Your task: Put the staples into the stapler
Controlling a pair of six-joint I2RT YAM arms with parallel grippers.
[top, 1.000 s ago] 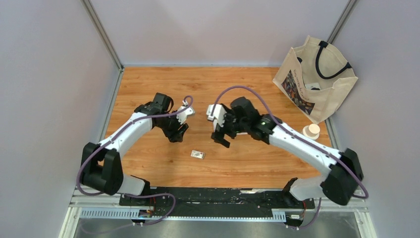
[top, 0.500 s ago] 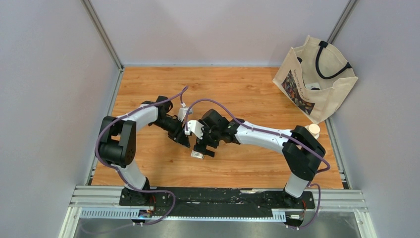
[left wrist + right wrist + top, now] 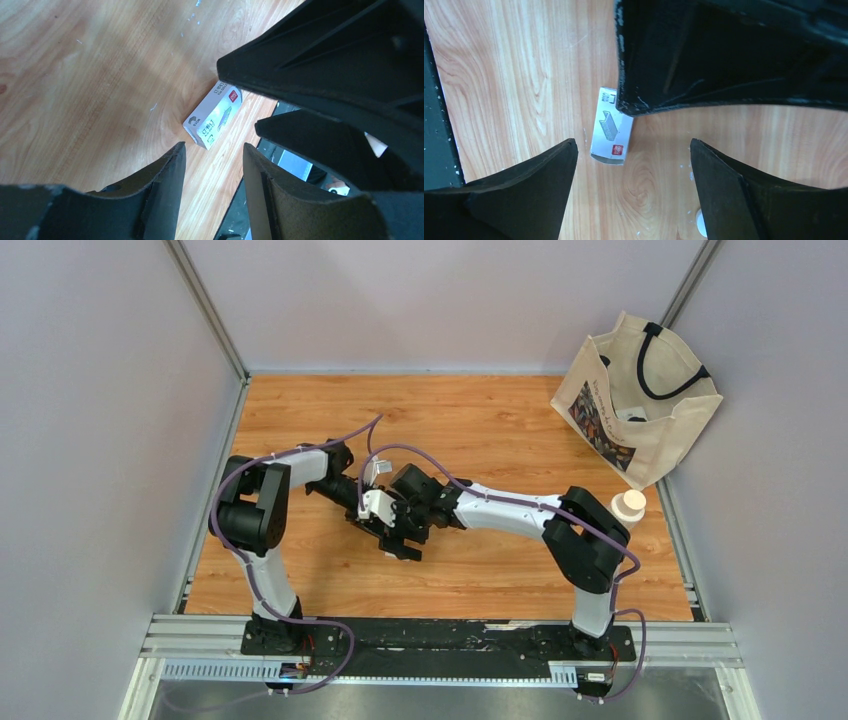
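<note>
**Now: pre-grasp, nothing held**

Top view
- The left gripper (image 3: 372,522) and right gripper (image 3: 402,540) sit nose to nose, low over the table (image 3: 520,430), nearly touching.
- Their bodies mask whatever lies under them.
- No stapler shows anywhere on the boards. (A tote bag (image 3: 640,390) stands well off beyond the right arm; its contents cannot be read.)

Left wrist view
- The fingers (image 3: 165,185) stand apart with bare wood in the gap, so this hand is empty.
- The staple box (image 3: 212,119) lies flat just ahead of the fingertips, in line with the gap and turned at an angle to it.
- The right gripper's black bulk hangs just past the box.

Right wrist view
- The fingers (image 3: 544,175) are spread wide and grip nothing.
- The box lies on the wood between them, nearer one finger than the other, with its narrow width across the gap.
- The left gripper's dark shell covers the box's far corner.
- The lid carries a printed picture of a staple strip. No loose strip is visible, so the staples are presumably inside.

Judgement
- The step in hand looks like the first one, getting hold of the box. Loading has not begun.
- Both hands crowd one small target, so one should give way to avoid a knock.
- The right gripper is the better squared up. It needs to centre the box, drop until its tips straddle the narrow sides, then close gently.
- The box is a light carton and may skid or crush.
- After that it needs a second hand to open it, and the stapler has yet to be found.
</note>
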